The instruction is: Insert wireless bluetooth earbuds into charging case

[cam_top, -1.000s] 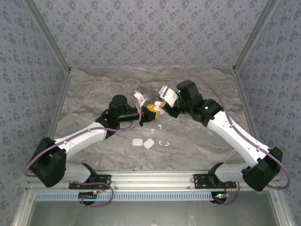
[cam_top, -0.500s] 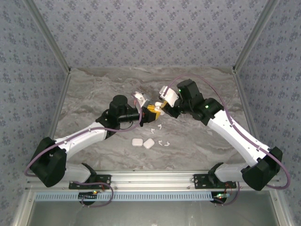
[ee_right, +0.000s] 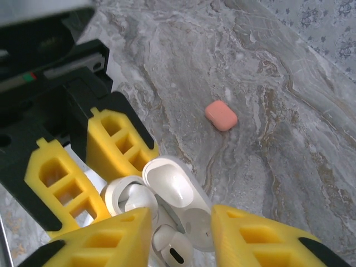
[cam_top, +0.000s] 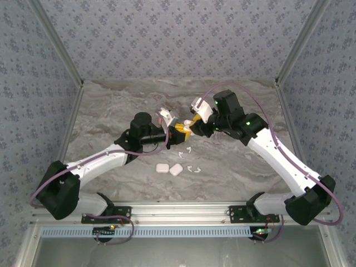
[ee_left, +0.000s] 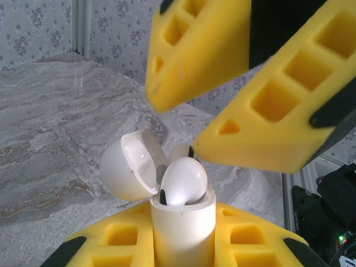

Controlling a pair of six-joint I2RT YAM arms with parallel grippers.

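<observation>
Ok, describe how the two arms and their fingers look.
The left arm and right arm match: white links between bulky black joints, each trailed by a purple cable. Small green lights glow on the right one. The fingers are yellow wedges with rectangular cut-out pockets, set on black mounts.

A grey-and-tan marbled tabletop (cam_top: 111,111) is enclosed on three sides by wall panels (cam_top: 178,39) papered in a small blue floral pattern. The panels are joined at the back corners by slanting metal posts (cam_top: 57,41). The near edge is bounded by an aluminium rail (cam_top: 178,210), and a pale blue slotted strip (cam_top: 178,231) is laid just in front of it.
</observation>
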